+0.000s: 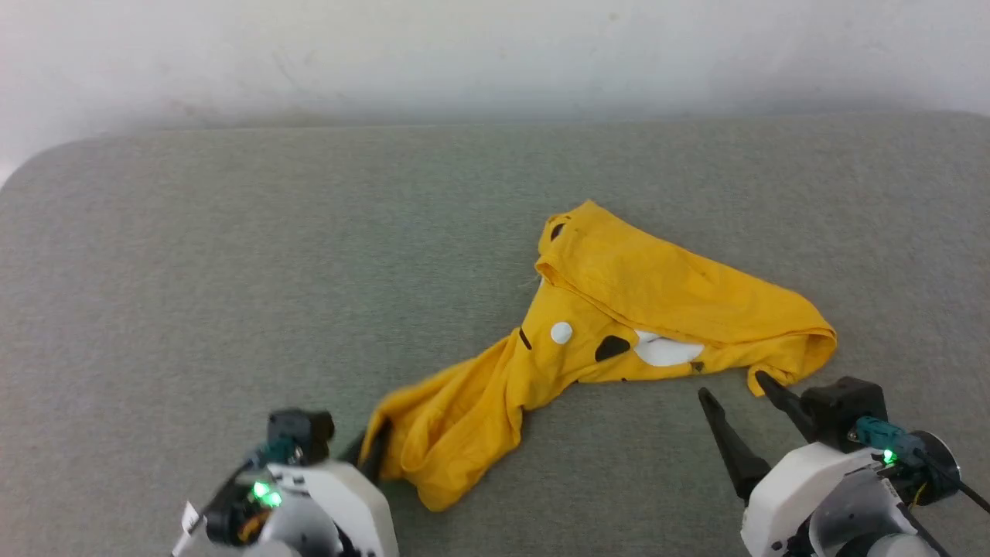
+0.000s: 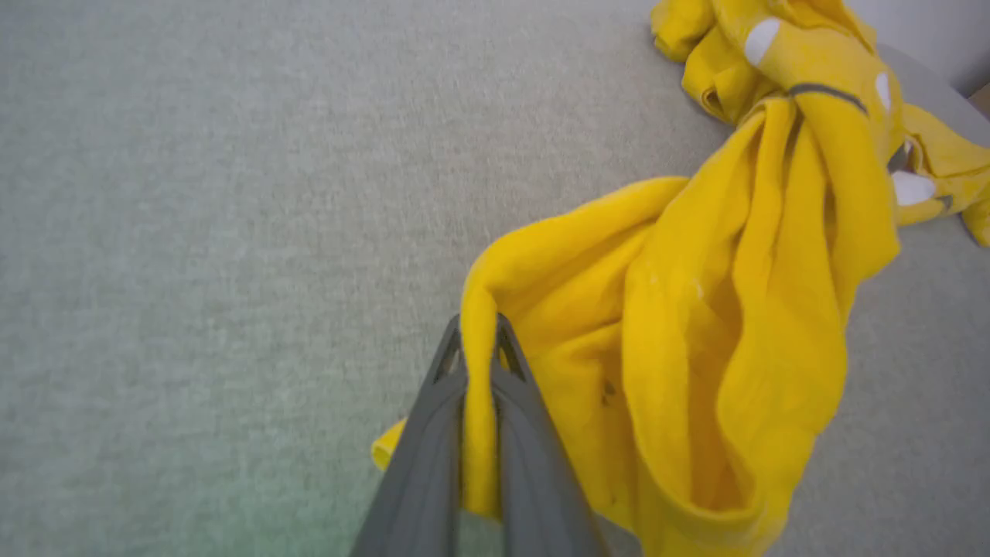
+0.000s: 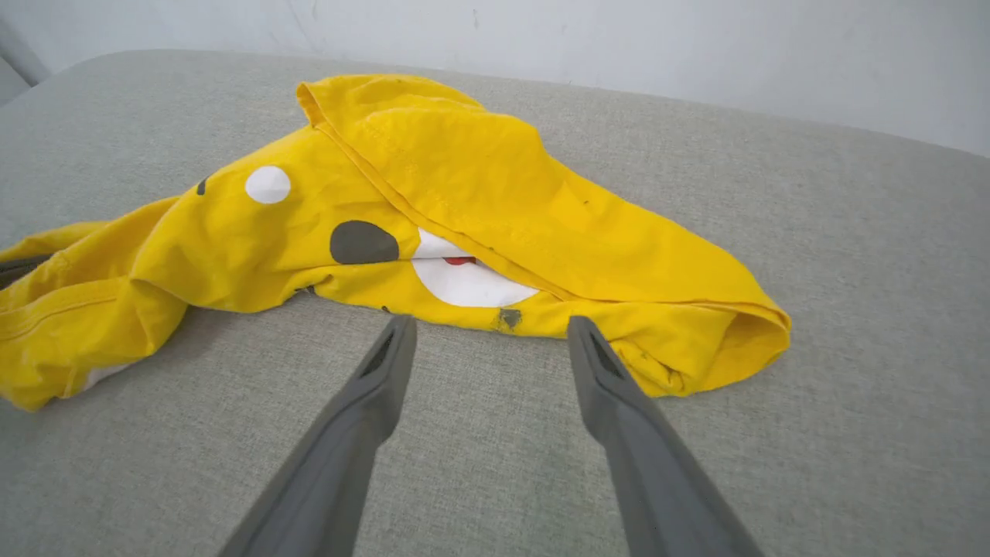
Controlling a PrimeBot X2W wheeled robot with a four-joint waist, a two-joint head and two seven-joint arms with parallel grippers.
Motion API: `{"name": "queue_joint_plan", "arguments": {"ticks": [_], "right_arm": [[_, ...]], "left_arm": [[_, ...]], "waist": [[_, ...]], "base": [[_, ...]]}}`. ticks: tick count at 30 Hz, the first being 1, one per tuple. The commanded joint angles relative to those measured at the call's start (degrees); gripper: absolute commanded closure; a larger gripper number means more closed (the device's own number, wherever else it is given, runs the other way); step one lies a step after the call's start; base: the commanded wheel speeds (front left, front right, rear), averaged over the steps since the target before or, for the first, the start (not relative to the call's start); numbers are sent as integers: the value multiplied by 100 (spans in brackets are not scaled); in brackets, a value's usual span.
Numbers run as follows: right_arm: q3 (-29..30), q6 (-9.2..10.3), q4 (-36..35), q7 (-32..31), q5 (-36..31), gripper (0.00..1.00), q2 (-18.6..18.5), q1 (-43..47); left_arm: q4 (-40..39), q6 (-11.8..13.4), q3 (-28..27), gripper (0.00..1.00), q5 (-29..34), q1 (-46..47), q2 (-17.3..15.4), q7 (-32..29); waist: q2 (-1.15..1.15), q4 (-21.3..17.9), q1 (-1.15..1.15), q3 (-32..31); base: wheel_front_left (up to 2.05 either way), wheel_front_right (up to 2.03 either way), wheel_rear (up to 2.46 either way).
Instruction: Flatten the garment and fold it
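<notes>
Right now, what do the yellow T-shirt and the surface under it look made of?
Yellow T-shirt: soft, thin knit, likely cotton, matte. It bunches in limp folds, with stitched hems and flat printed white and black patches.
Grey-green surface: woven upholstery-type fabric, matte, with a fine heathered texture. The rounded corners hint at padding beneath, but that can't be confirmed.

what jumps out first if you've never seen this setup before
A crumpled mustard-yellow T-shirt with white and black dots lies right of centre on the grey fabric surface. The left gripper is shut on a fold at its near-left end, while the right gripper stands open at the shirt's near-right edge.
</notes>
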State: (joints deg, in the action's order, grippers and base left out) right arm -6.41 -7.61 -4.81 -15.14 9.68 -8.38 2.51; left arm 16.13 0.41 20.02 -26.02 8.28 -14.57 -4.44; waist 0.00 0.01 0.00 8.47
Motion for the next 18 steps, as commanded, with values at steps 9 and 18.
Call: {"name": "queue_joint_plan", "arguments": {"ticks": [9, 18], "right_arm": [[-684, 12, 83, -219, 350, 0, -57, -316], [-1607, 12, 1041, -1280, 845, 0, -147, -1241]], "left_arm": [[-752, -21, 271, 0, -168, -605, 260, 47], [-944, 59, 184, 0, 445, -214, 162, 1393]], "waist": [[0, 808, 0, -245], [0, 1262, 0, -196]], "base": [[0, 0, 0], [0, 0, 0]]}}
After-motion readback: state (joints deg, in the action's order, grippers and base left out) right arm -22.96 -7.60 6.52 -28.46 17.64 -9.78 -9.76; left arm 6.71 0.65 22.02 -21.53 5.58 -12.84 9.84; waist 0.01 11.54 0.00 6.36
